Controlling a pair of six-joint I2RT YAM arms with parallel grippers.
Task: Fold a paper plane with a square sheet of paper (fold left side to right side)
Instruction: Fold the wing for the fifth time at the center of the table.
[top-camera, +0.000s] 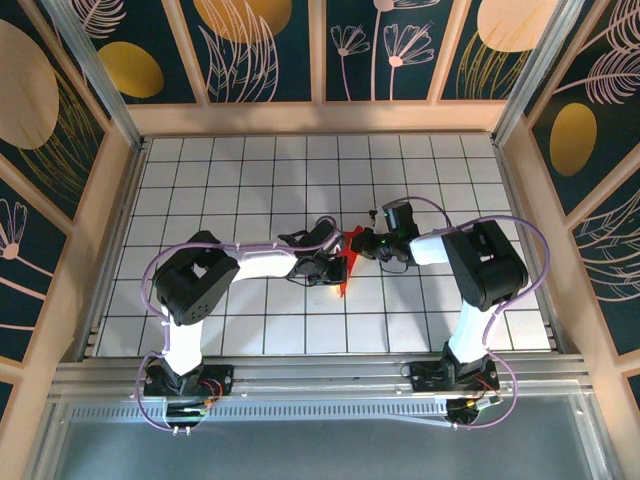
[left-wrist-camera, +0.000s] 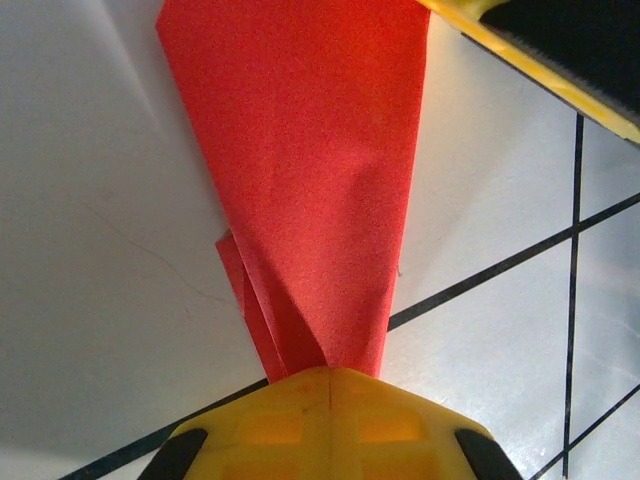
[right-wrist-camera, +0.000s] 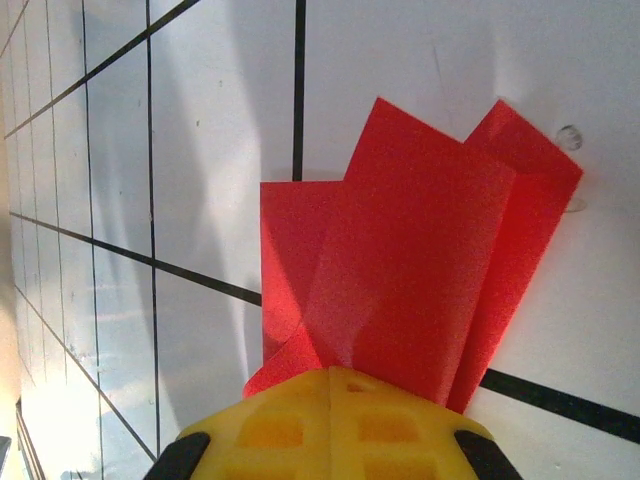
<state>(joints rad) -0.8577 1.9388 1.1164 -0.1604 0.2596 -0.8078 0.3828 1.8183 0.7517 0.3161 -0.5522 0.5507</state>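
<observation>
The sheet of paper (top-camera: 346, 264) is bright red and folded into a narrow, layered, tapering shape, held just above the white grid table near its middle. My left gripper (top-camera: 332, 262) is shut on one end. In the left wrist view the paper (left-wrist-camera: 310, 150) widens away from the closed yellow fingertips of the left gripper (left-wrist-camera: 330, 374), with extra folded layers showing at its left edge. My right gripper (top-camera: 362, 244) is shut on the other end. In the right wrist view the paper (right-wrist-camera: 420, 260) fans out in several creased flaps from the right gripper (right-wrist-camera: 330, 370).
The white grid table (top-camera: 250, 180) is fenced by wooden walls (top-camera: 320, 117) at the back and both sides. The two arms meet over the middle, their wrists close together. A yellow finger of the right gripper (left-wrist-camera: 540, 62) crosses the left wrist view's top right corner.
</observation>
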